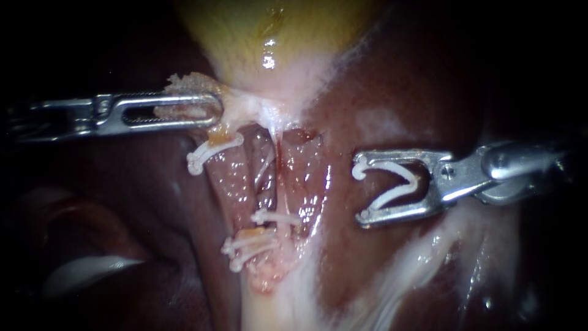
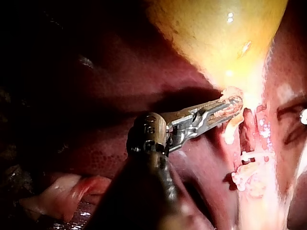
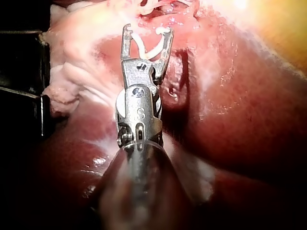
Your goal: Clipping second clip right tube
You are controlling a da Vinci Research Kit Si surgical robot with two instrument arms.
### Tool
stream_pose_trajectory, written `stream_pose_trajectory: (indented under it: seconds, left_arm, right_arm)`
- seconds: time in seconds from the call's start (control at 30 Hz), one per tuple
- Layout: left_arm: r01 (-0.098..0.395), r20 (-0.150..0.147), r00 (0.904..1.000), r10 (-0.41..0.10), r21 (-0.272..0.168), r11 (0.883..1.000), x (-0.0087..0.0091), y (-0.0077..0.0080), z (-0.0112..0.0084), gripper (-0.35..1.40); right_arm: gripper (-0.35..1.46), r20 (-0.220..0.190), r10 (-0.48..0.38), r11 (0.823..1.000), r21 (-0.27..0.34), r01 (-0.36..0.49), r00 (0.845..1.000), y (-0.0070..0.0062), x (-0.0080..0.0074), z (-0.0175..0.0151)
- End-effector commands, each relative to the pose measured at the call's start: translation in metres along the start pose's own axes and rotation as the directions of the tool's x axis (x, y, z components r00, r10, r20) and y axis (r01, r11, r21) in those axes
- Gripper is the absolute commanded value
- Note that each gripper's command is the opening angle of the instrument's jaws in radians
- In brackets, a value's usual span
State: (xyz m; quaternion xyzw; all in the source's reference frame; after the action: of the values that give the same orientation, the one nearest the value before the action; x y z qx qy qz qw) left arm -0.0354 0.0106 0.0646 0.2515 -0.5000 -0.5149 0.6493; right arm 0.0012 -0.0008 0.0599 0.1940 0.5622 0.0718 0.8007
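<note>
Dark red liver (image 1: pixel 429 98) forms the backdrop, with the yellow gallbladder (image 1: pixel 282 30) above it. My left instrument (image 1: pixel 214 109) has its pincer closed on the gallbladder's neck. My right instrument (image 1: pixel 361 191) carries an open clip (image 1: pixel 392 195) seated in its spread pincer, clear of the right tube (image 1: pixel 299 178). That tube looks soft, wet and easily torn. I judge the place to take it is the bare stretch above the seated clip (image 1: pixel 275 217), squarely across and without dragging.
</note>
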Motion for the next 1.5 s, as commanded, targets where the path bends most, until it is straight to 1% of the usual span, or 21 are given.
stream_pose_trajectory:
  seconds: [0.03, 0.07, 0.17, 0.23, 0.27, 0.3, 0.37, 0.43, 0.47, 0.6, 0.73, 0.8, 0.83, 0.9, 0.93, 1.0, 1.03, 1.13, 1.37, 1.47, 1.5]
  left_arm:
    - [-0.001, 0.0, 1.0, 0.001, -0.001, 1.0, 0.0, -0.0001, 0.0, -0.35]
    - [0.0, 0.0, 1.0, 0.0, -0.001, 1.0, 0.0, -0.0001, 0.0, -0.35]
    - [0.0, 0.0, 1.0, 0.0, -0.002, 1.0, 0.0001, -0.0003, -0.0001, -0.35]
    - [0.0, 0.001, 1.0, 0.0, -0.003, 1.0, 0.0001, -0.0004, -0.0001, -0.35]
    - [0.0, 0.001, 1.0, 0.0, -0.003, 1.0, 0.0001, -0.0005, -0.0001, -0.35]
    - [0.0, 0.001, 1.0, 0.0, -0.003, 1.0, 0.0001, -0.0005, -0.0002, -0.35]
    - [0.0, 0.001, 1.0, 0.0, -0.004, 1.0, 0.0001, -0.0006, -0.0002, -0.35]
    - [0.0, 0.002, 1.0, 0.0, -0.004, 1.0, 0.0002, -0.0007, -0.0002, -0.35]
    - [0.0, 0.002, 1.0, 0.0, -0.005, 1.0, 0.0002, -0.0008, -0.0002, -0.35]
    - [0.001, 0.004, 1.0, -0.001, -0.009, 1.0, 0.0002, -0.001, -0.0002, -0.35]
    - [0.001, 0.005, 1.0, -0.001, -0.01, 1.0, 0.0003, -0.0012, -0.0002, -0.35]
    - [0.001, 0.004, 1.0, -0.001, -0.008, 1.0, 0.0003, -0.0013, -0.0002, -0.35]
    - [0.001, 0.004, 1.0, -0.001, -0.009, 1.0, 0.0003, -0.0014, -0.0002, -0.35]
    - [0.001, 0.005, 1.0, -0.001, -0.01, 1.0, 0.0003, -0.0016, -0.0002, -0.35]
    - [0.001, 0.004, 1.0, -0.001, -0.008, 1.0, 0.0004, -0.0017, -0.0002, -0.35]
    - [0.002, 0.004, 1.0, -0.002, -0.009, 1.0, 0.0004, -0.0018, -0.0002, -0.35]
    - [0.002, 0.003, 1.0, -0.002, -0.007, 1.0, 0.0004, -0.0019, -0.0001, -0.35]
    - [0.002, 0.003, 1.0, -0.002, -0.007, 1.0, 0.0004, -0.002, -0.0001, -0.35]
    - [0.002, 0.002, 1.0, -0.002, -0.006, 1.0, 0.0004, -0.0022, -0.0002, -0.35]
    - [0.002, 0.003, 1.0, -0.002, -0.006, 1.0, 0.0005, -0.0023, -0.0002, -0.35]
    - [0.002, 0.003, 1.0, -0.002, -0.006, 1.0, 0.0005, -0.0023, -0.0002, -0.35]
  right_arm:
    - [0.49, -0.002, 0.022, 1.0, -0.002, -0.022, 1.0, -0.0001, -0.0001, 0.0001]
    - [0.49, -0.003, 0.033, 0.999, -0.002, -0.033, 0.999, -0.0001, -0.0001, 0.0003]
    - [0.49, -0.01, 0.12, 0.993, -0.003, -0.12, 0.993, -0.0001, -0.0003, 0.0008]
    - [0.49, -0.015, 0.183, 0.983, -0.004, -0.183, 0.983, 0.0, -0.0005, 0.0012]
    - [0.49, -0.018, 0.211, 0.977, -0.001, -0.211, 0.977, 0.0, -0.0007, 0.0014]
    - [0.49, -0.023, 0.267, 0.964, 0.002, -0.267, 0.963, 0.0, -0.0009, 0.0017]
    - [0.49, -0.028, 0.326, 0.945, 0.009, -0.326, 0.945, 0.0, -0.0013, 0.0021]
    - [0.49, -0.03, 0.351, 0.936, 0.006, -0.351, 0.936, 0.0001, -0.0018, 0.0027]
    - [0.49, -0.031, 0.356, 0.934, 0.004, -0.356, 0.934, 0.0002, -0.002, 0.003]
    - [0.5, -0.036, 0.402, 0.916, 0.002, -0.402, 0.915, 0.0007, -0.0028, 0.0043]
    - [0.5, -0.041, 0.452, 0.892, 0.002, -0.452, 0.891, 0.0012, -0.0035, 0.0056]
    - [0.5, -0.043, 0.466, 0.885, 0.003, -0.467, 0.884, 0.0014, -0.0038, 0.0061]
    - [0.5, -0.045, 0.481, 0.877, 0.002, -0.481, 0.876, 0.0014, -0.004, 0.0065]
    - [0.5, -0.046, 0.49, 0.872, 0.006, -0.49, 0.871, 0.0015, -0.0043, 0.007]
    - [0.5, -0.047, 0.499, 0.866, 0.005, -0.499, 0.865, 0.0016, -0.0044, 0.0073]
    - [0.5, -0.048, 0.508, 0.861, 0.008, -0.508, 0.86, 0.0017, -0.0046, 0.0078]
    - [0.5, -0.048, 0.508, 0.861, 0.009, -0.508, 0.86, 0.0018, -0.0046, 0.0081]
    - [0.5, -0.05, 0.522, 0.852, 0.009, -0.523, 0.851, 0.002, -0.0047, 0.0089]
    - [0.5, -0.054, 0.535, 0.845, 0.004, -0.536, 0.843, 0.0025, -0.0053, 0.0104]
    - [0.5, -0.054, 0.543, 0.839, 0.009, -0.544, 0.838, 0.0026, -0.0055, 0.0111]
    - [0.5, -0.053, 0.543, 0.84, 0.014, -0.543, 0.838, 0.0026, -0.0056, 0.0113]
